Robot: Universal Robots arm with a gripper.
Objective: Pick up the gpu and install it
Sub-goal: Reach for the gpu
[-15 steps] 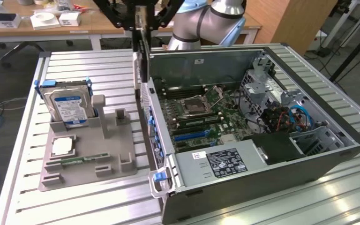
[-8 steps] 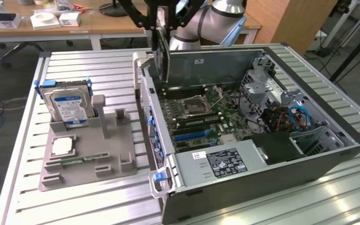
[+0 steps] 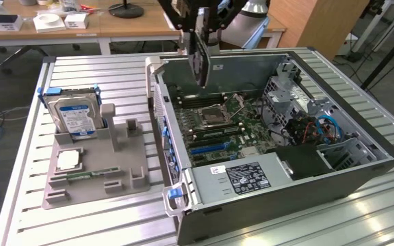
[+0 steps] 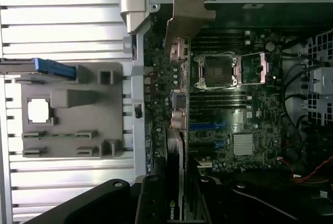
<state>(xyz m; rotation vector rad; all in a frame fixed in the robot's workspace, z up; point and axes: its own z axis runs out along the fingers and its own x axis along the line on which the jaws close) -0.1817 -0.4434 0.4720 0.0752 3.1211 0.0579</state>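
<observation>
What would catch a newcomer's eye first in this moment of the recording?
First, the gripper at the top middle of the exterior view, clamped on the gpu, which hangs upright on edge above the motherboard inside the open computer case. Next, on the exterior view's left, a blue-labelled hard drive stands upright in a grey holder on the slatted metal table.

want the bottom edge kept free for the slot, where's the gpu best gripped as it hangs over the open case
By its top edge, from straight above, as the gripper has it. The gpu hangs on edge, so its two flat faces meet the jaws and its lower edge is free over the motherboard.
</observation>
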